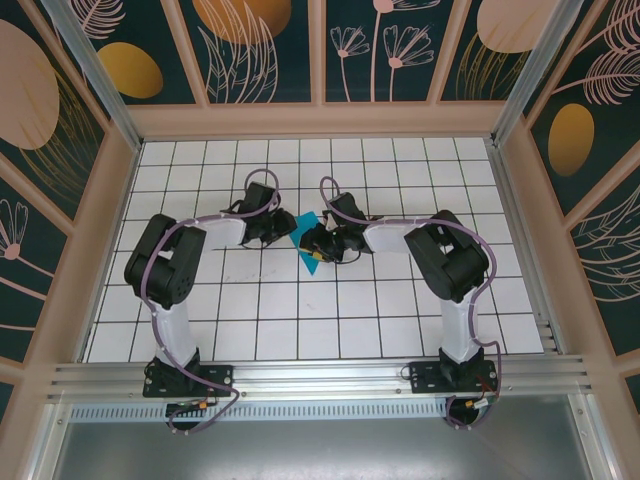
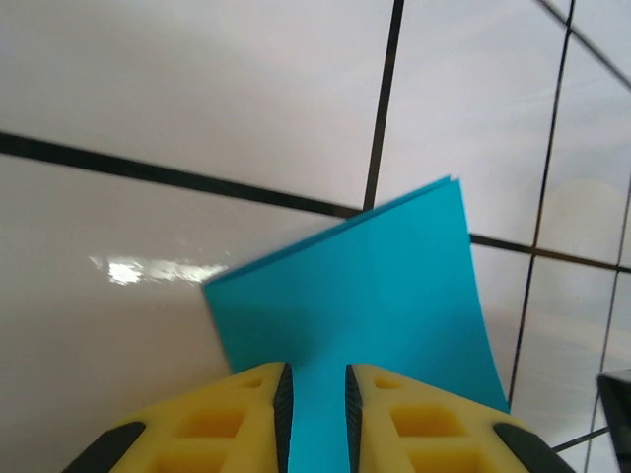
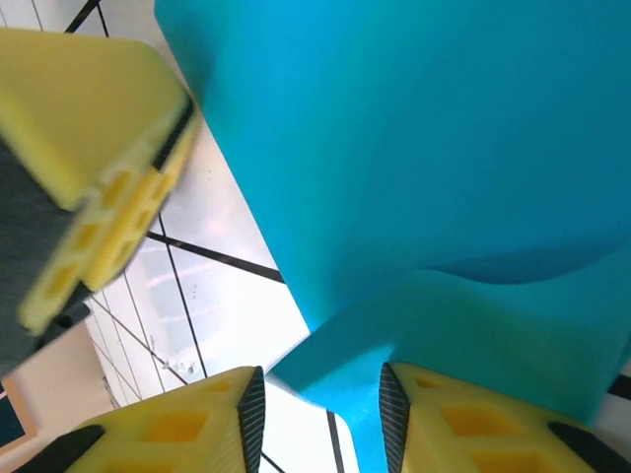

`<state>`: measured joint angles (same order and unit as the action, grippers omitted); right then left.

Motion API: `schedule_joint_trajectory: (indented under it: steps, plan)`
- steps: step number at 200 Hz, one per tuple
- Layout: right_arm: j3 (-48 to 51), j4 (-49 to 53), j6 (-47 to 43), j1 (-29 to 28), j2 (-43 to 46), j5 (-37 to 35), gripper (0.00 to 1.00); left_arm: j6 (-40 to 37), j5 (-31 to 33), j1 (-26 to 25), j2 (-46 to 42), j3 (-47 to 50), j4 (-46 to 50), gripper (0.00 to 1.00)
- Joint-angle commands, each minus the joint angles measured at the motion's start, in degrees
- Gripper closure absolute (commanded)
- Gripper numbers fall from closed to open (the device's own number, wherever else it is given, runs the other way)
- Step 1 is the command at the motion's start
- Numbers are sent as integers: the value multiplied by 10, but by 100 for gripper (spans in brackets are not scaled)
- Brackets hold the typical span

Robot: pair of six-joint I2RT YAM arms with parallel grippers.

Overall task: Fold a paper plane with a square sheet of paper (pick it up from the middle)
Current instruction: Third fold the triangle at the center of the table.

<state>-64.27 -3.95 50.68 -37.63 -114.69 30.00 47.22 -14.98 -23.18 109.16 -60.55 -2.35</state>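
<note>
The white tiled table (image 1: 400, 320) has the blue paper (image 1: 303, 228) in its middle. The right pincer (image 3: 317, 389) is apart, with a paper flap in between. The left pincer (image 2: 315, 379) has a thin gap round the paper; I cannot tell if it pinches.

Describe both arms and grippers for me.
Left arm and right arm: white links, bulky black joints, black bases, thin purple cables looped alongside. Left gripper and right gripper: black bodies, yellow fingers with hollow cells and black inner pads.
</note>
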Motion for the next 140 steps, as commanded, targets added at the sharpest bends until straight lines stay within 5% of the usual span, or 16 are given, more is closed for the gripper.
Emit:
schedule_joint_trajectory:
  steps: [1, 46, 96, 140]
  plan:
    - [15, 26, -24, 10, -15, -28, 58, 5, -12, 12, -34, 1, 12, 74]
    - [23, 22, -28, 14, -15, -27, 61, 16, -37, 16, -51, 26, -10, 75]
    - [28, 33, -31, 16, -16, -34, 92, 24, -101, 12, -61, 65, -50, 84]
    - [33, 32, -30, 17, -19, -33, 100, 27, -128, -20, -61, 87, -66, 94]
